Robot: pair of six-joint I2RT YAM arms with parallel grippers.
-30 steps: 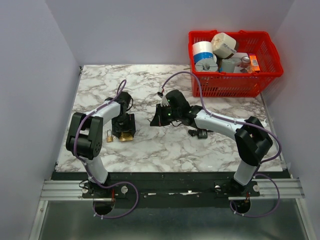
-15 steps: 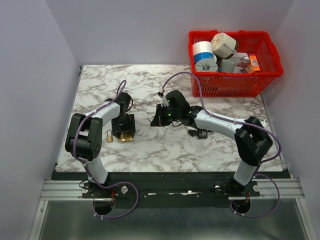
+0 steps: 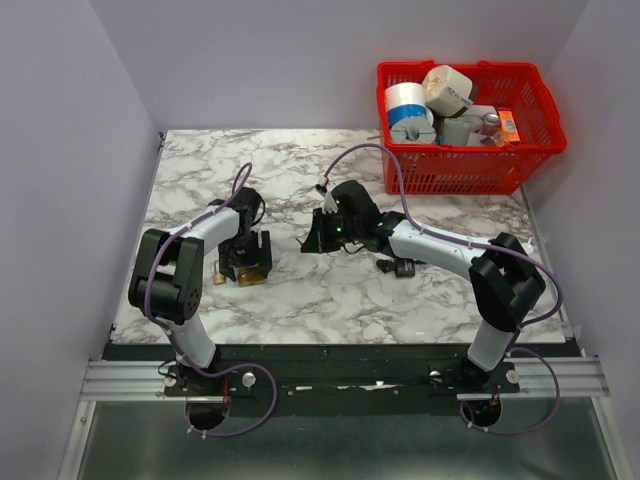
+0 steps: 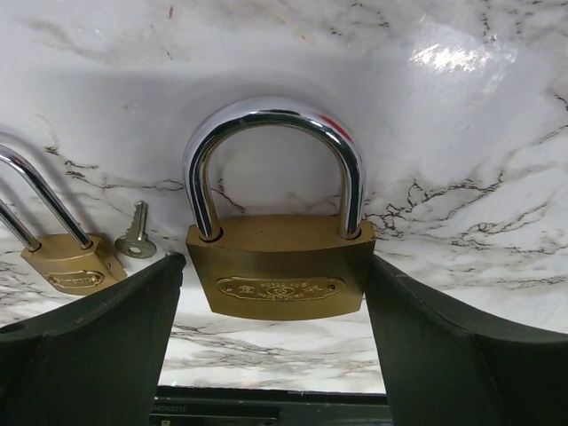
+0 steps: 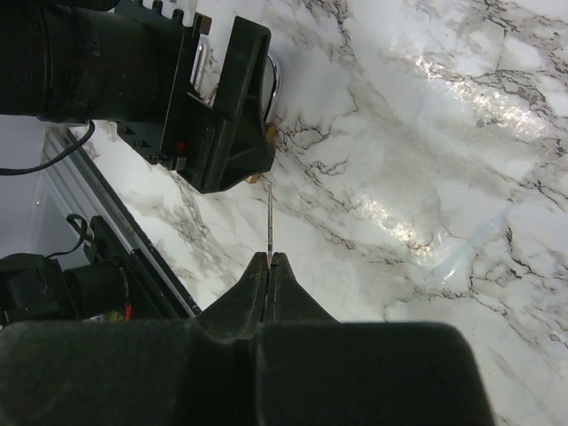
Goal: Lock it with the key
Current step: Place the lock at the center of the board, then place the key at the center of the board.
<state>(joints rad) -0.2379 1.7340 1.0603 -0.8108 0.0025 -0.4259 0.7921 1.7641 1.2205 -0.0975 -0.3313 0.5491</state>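
White marble surface [image 3: 330,300] with grey veins is filling the middle of the shot, and a red plastic basket [image 3: 540,150] of odds and ends is sitting at its far right corner. Over on the left, the left pincer [image 4: 275,266] is straddling a large brass padlock [image 4: 280,280] with a chrome shackle. Its black fingers [image 4: 98,337] are opening on either side of the brass body, and the padlock is lying flat on the marble with the shackle pointing away from the wrist. Just beside it, a small brass padlock [image 4: 71,264] is lying with its shackle closed, and a small loose silver key [image 4: 136,236] is resting next to that. Now the right arm: the right pincer [image 5: 269,259] is clamping fully together on a thin metal key [image 5: 269,222]. The blade is showing edge-on and sticking out beyond the fingertips toward the left pincer and its padlock. From above, a gap is showing between the two pincers, so the key is hanging short of the lock.
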